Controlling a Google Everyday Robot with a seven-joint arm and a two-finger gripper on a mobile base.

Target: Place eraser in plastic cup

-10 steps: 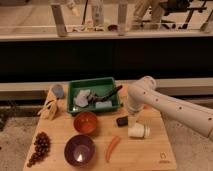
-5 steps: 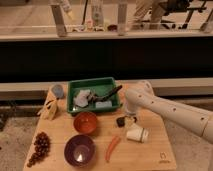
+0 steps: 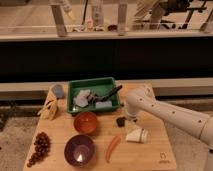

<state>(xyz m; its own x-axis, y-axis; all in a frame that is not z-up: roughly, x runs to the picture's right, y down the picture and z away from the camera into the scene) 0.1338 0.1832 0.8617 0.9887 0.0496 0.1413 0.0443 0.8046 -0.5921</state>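
Covering the lower part of the view, the wooden table [image 3: 150, 157] carries all the things. The white robot arm [image 3: 170, 116] comes in from the right side and bends down over the table, just right of the green tray [image 3: 93, 82]. The tray stands at the back of the table and holds some pale grey pieces and a dark tool with a long handle [image 3: 112, 92].

In front of the tray sits the orange-red bowl [image 3: 85, 122], and nearer to the front edge the purple bowl [image 3: 79, 149]. A bunch of dark red grapes [image 3: 40, 147] lies at the left front. A pale wooden object [image 3: 50, 107] and a small grey round thing [image 3: 58, 90] are at the left back.

The plastic cup [image 3: 137, 135] is on the table right of the orange-red bowl, just in front of the end of the arm; it seems to be tipped on its side. An orange carrot-like piece [image 3: 113, 148] lies left of it and a little nearer to the front edge.

The eraser [image 3: 120, 121], small and dark, is on the table just behind and left of the plastic cup, apart from it and not inside.

The gripper [image 3: 130, 122] hangs low at the end of the arm, just beside the eraser and just behind the plastic cup. It is open, but whether it touches the eraser, I cannot tell.
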